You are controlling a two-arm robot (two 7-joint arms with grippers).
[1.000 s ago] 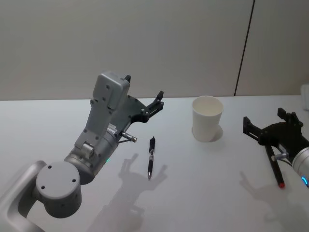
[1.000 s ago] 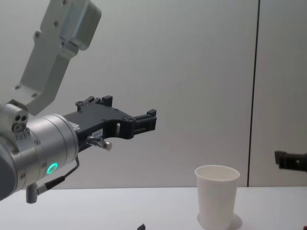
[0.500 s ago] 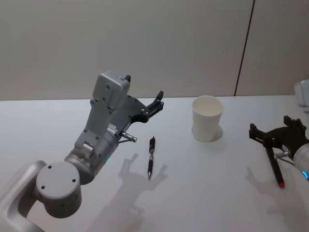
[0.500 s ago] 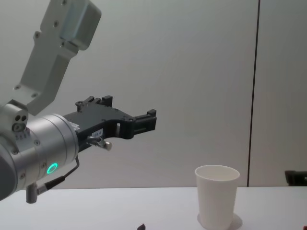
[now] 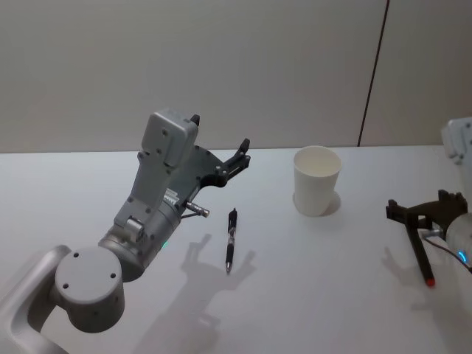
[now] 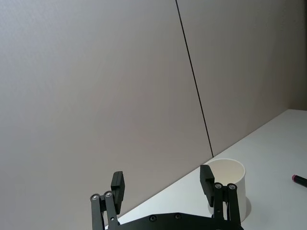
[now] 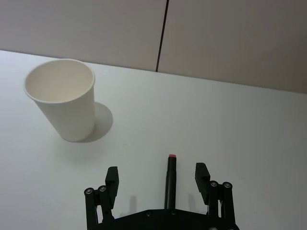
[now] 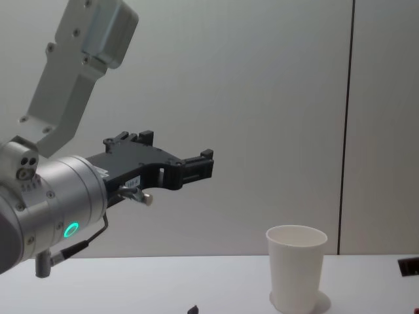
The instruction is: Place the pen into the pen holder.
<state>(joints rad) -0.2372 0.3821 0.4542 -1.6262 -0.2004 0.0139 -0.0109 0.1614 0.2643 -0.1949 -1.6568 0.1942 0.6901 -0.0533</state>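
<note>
Two black pens are seen lying on the white table [image 5: 332,310], with a cup standing between them.

At the left, the left gripper [image 5: 220,131] is held raised above the table, well clear of it, and is pointed forward and to the right. Its fingers are spread wide and nothing is held between them. From its own wrist camera, the left gripper [image 6: 162,179] is seen aimed toward the wall, and the pen holder [image 6: 236,184] is partly covered by one finger.

Just right of that arm, a second black pen [image 5: 231,240] is laid flat on the table, running away from the robot and untouched.

Farther right and a little farther back, the pen holder [image 5: 317,181] is stood upright on its base, mouth up and empty as far as can be seen. In the chest view, the pen holder [image 8: 296,268] is shown at the lower right.

At the right, well apart from the cup, the pen [image 5: 420,254] is laid flat on the table, its red tip turned toward the robot. The right gripper [image 5: 417,203] is hung over the pen's far end, fingers parted and grasping nothing. From the right wrist camera, the pen [image 7: 170,184] is seen between the spread fingers of the right gripper [image 7: 157,175], with the pen holder [image 7: 64,100] farther off.
</note>
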